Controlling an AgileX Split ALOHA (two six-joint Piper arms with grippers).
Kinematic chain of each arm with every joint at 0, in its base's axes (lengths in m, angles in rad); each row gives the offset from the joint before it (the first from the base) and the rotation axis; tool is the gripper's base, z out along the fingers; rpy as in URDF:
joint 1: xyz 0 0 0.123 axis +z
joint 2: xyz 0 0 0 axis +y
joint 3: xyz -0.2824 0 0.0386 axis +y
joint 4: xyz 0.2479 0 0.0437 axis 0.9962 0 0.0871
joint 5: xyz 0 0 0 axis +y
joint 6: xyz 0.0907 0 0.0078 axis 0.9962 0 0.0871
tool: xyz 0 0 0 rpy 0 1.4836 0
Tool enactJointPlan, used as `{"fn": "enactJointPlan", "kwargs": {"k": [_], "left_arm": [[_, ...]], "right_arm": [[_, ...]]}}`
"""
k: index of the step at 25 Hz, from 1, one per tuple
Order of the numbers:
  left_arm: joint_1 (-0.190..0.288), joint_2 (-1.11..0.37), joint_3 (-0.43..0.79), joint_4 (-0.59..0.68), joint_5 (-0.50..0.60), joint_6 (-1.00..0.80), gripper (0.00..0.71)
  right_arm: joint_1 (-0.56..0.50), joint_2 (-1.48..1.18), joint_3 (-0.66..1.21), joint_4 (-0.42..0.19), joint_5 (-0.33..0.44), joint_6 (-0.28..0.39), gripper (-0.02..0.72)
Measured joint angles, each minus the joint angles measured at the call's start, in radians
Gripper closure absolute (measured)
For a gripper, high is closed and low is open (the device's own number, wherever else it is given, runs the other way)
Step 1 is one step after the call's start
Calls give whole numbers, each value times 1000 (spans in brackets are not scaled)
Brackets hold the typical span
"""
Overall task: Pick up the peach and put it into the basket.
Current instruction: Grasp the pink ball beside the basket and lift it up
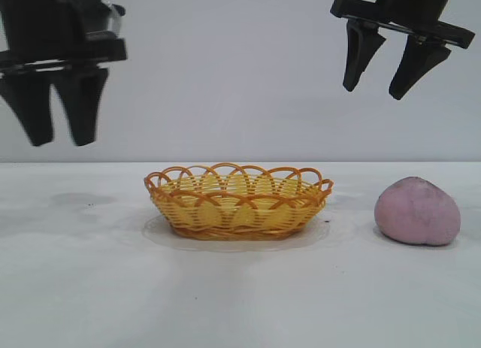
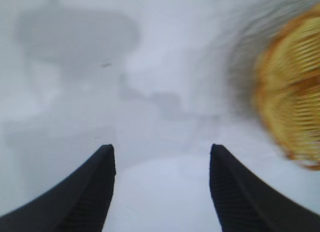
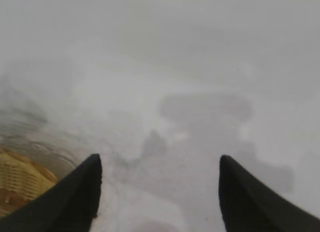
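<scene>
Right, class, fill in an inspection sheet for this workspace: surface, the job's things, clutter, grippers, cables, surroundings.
Surface: white table, bare apart from faint smudges and the arms' shadows.
Job's things: peach on the table, to the right of the basket and apart from it; the basket holds nothing.
Clutter: nothing seen.
Grippers: left gripper open, empty, high above the table left of the basket; right gripper open, empty, high between basket and peach.
Cables: nothing seen.
Surroundings: plain pale wall behind the table.
</scene>
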Motion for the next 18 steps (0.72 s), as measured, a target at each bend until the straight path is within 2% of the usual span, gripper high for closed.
{"fn": "enactJointPlan", "kwargs": {"k": [3,13,18], "left_arm": [[21,0,0,65,22,-47,344],[200,-34,0,67,147,-49,344],[220,-128,0,67,188,-48,344]], "right_arm": [[0,0,0,0,0,0,270],[0,0,0,0,12,0,270],[0,0,0,0,15,0,270]]}}
